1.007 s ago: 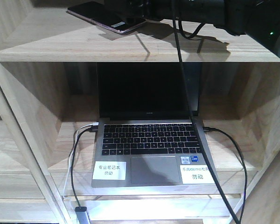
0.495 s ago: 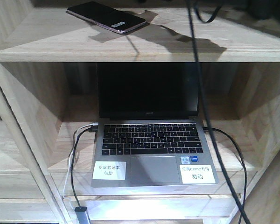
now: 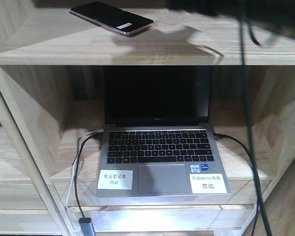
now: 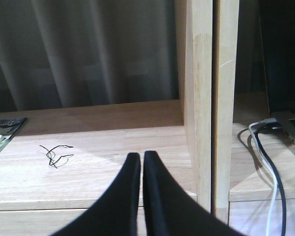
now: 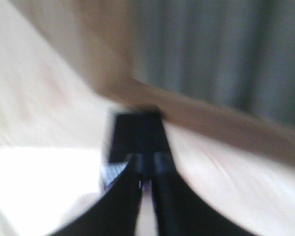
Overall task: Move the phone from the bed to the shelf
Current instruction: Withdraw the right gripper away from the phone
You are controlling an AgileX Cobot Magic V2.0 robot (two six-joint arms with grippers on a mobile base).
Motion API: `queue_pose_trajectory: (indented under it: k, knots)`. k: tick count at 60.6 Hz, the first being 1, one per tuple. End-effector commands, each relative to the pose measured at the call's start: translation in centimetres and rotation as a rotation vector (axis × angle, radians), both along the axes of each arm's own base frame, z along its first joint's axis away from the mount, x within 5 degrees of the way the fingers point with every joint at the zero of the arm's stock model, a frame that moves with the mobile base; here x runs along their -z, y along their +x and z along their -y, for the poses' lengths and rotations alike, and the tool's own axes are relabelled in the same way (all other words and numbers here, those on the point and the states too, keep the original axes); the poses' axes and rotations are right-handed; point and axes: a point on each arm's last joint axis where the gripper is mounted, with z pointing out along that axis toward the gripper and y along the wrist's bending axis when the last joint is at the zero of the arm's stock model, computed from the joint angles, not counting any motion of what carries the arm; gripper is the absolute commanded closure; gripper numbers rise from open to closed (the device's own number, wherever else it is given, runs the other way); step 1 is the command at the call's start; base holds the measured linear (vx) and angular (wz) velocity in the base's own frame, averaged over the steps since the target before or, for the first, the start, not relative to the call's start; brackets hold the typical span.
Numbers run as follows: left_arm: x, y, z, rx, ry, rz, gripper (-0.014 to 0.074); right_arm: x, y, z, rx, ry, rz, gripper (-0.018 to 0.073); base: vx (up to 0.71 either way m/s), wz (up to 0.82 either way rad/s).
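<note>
The shelf (image 3: 137, 51), pale wood with thick boards and upright sides, fills my front view, and the same wood shows as a post and a flat board under my left wrist camera. On its middle board, at about 6 o'clock in the front view, sits the open silver laptop (image 3: 157, 162), screen dark, with two white labels beside its trackpad. Black and white cables (image 3: 78, 167) run from its left edge down toward 7 o'clock, and another black cable hangs across the right of the view from 1 o'clock to 5 o'clock. A dark, blurred mass at 1 o'clock along the top edge is too smeared for me to name. The phone (image 3: 111, 17) lies flat on the top board at 11 o'clock, glossy black with a pinkish rim and a small white sticker, nothing touching it; my right wrist camera shows it as a dark slab (image 5: 136, 135) just beyond my fingertips, though that view is badly blurred. My right gripper (image 5: 146, 164) has its fingers pressed close together, clear of the phone. My left gripper (image 4: 140, 164) is likewise pressed together, holding nothing, above a lower board with a small tangle of black wire (image 4: 56, 155) at 9 o'clock.
</note>
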Motion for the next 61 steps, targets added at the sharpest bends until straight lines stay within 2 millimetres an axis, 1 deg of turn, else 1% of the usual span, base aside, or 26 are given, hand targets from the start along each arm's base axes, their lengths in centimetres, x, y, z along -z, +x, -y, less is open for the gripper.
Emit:
queue_pose_trajectory:
  k: [1, 13, 29, 36, 48, 54, 61]
  knots:
    - [-1.5, -0.1, 0.0, -0.002, -0.006, 0.107, 0.0595, -1.3, -3.0, 1.9, 0.087, 0.047, 0.081, 0.0571, 0.0, 0.0]
    - [-1.5, -0.1, 0.0, -0.002, -0.006, 0.107, 0.0595, 0.5, -8.8, 4.2, 0.109, 0.053, 0.092, 0.0569, 0.0, 0.0]
    - [-1.5, -0.1, 0.0, -0.002, -0.006, 0.107, 0.0595, 2.7, -16.6, 7.0, 0.109, 0.099, 0.166, 0.0569, 0.0, 0.0]
    - [-1.5, -0.1, 0.0, -0.002, -0.006, 0.107, 0.0595, 4.1, -19.4, 8.0, 0.107, 0.117, 0.204, 0.0569, 0.0, 0.0]
    - [-1.5, -0.1, 0.0, -0.002, -0.006, 0.107, 0.0595, 7.3, -23.2, 9.4, 0.105, 0.178, 0.239, 0.0568, 0.0, 0.0]
    - [-1.5, -0.1, 0.0, -0.002, -0.006, 0.107, 0.0595, 8.6, -24.3, 9.8, 0.103, 0.193, 0.253, 0.0567, 0.0, 0.0]
    - [-1.5, -0.1, 0.0, -0.002, -0.006, 0.107, 0.0595, 9.8, -24.9, 10.0, 0.104, 0.189, 0.266, 0.0567, 0.0, 0.0]
